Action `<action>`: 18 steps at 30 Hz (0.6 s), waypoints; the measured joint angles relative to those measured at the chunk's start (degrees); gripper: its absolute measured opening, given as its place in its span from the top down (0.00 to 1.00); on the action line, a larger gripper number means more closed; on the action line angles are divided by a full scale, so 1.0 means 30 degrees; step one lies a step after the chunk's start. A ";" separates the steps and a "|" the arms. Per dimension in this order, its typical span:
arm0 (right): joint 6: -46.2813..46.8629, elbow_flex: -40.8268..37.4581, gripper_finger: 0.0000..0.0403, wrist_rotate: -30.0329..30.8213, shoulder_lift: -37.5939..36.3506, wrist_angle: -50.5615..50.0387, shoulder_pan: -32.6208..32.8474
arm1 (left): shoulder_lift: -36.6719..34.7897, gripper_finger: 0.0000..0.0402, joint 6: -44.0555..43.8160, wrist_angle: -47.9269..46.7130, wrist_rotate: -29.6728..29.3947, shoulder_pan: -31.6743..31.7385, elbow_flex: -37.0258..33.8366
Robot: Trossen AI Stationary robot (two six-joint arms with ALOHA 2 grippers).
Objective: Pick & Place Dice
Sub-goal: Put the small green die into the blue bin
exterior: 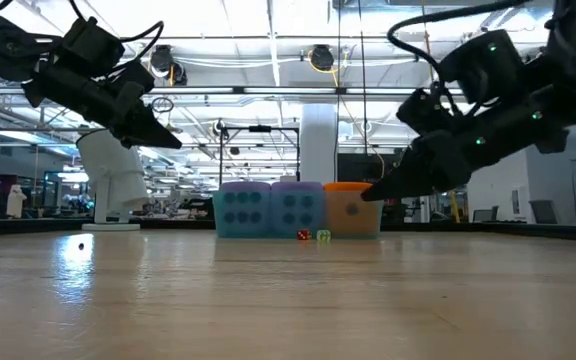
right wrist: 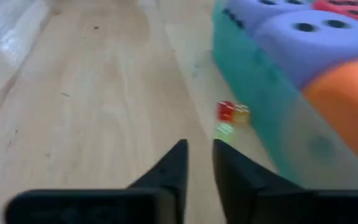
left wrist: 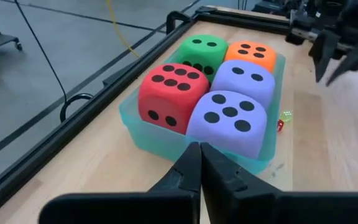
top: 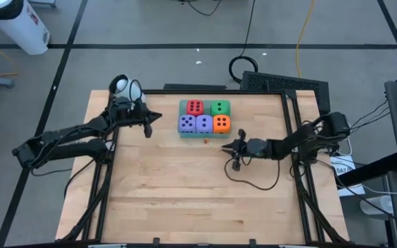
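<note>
Five soft dice sit packed in a teal tray (top: 182,131) at the table's far middle: the red die (top: 194,107) and the green die (top: 220,107) in the far row, two purple-blue dice (top: 187,124) (top: 203,124) and the orange die (top: 221,124) in the near row. My left gripper (top: 148,131) hangs shut above the table to the tray's left, its own view (left wrist: 199,149) looking at the tray. My right gripper (top: 229,151) is low over the table just near-right of the tray, with a narrow gap between its fingers (right wrist: 199,149) and nothing in it.
Three tiny dice, red (right wrist: 226,111), yellow (right wrist: 242,114) and green (right wrist: 224,129), lie on the wood by the tray's near side, ahead of my right gripper. A black cable (top: 253,184) loops over the table's right part. A white object (top: 126,87) stands at the far left corner.
</note>
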 joint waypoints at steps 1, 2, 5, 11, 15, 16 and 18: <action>-0.0117 0.0324 0.83 -0.0035 0.0484 0.0076 0.0097 | 0.0000 0.97 0.0004 0.0000 0.0000 0.0000 0.0000; -0.0272 0.0686 0.79 -0.0029 0.0981 0.0119 0.0177 | 0.0000 0.96 0.0017 0.0000 0.0000 0.0008 0.0000; -0.0472 0.1726 0.65 0.0033 0.2370 0.0071 0.0235 | 0.0000 0.94 -0.0004 -0.0007 0.0000 0.0015 0.0000; 0.1349 0.3818 0.46 0.0893 0.4749 -0.0562 -0.0020 | 0.0000 0.94 -0.0155 -0.0727 0.0011 0.0015 0.0000; 0.2087 0.4277 0.40 0.2265 0.5500 -0.1029 -0.0284 | 0.0000 0.94 -0.0190 -0.0875 0.0008 0.0007 0.0000; 0.2087 0.4276 0.40 0.2612 0.5543 -0.0982 -0.0316 | 0.0000 0.94 -0.0232 -0.0882 0.0008 0.0000 0.0000; 0.2094 0.4270 0.40 0.3097 0.5605 -0.0899 -0.0316 | 0.0000 0.94 -0.0238 -0.0888 0.0015 0.0000 0.0000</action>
